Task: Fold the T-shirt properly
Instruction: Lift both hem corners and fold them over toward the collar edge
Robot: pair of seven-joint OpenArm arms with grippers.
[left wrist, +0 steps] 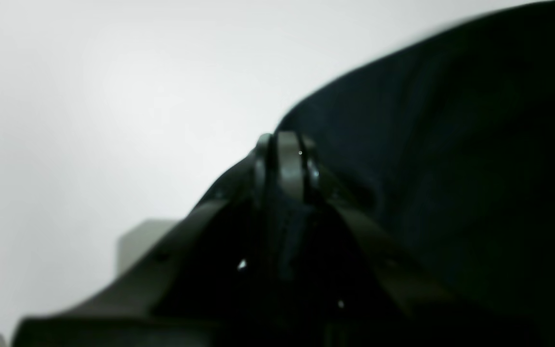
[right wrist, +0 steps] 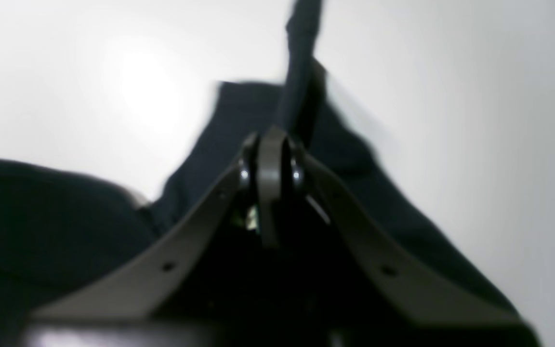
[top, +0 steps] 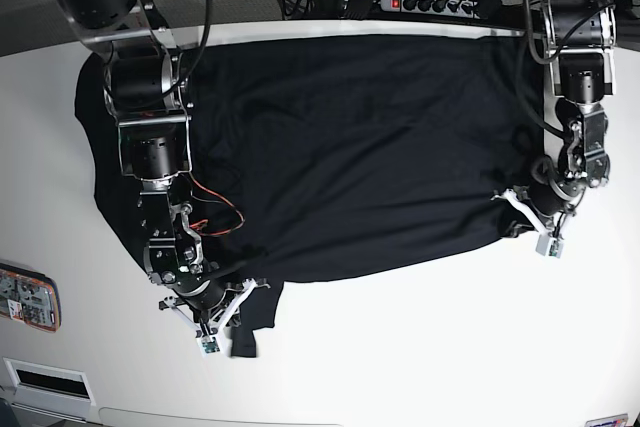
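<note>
Both jaws clamped on T-shirt hem: left gripper, right gripper. Risk: thin pinch slips under uneven pull; sleeve flap beside right jaws bunches.

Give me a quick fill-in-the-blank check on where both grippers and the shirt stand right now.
1. The T-shirt lying spread on the table is ____ in colour.
2. The left gripper is shut on the shirt's ____ edge in the base view.
3. The right gripper is ____ on cloth at the shirt's near edge.

Missing words: black; right; shut
</note>
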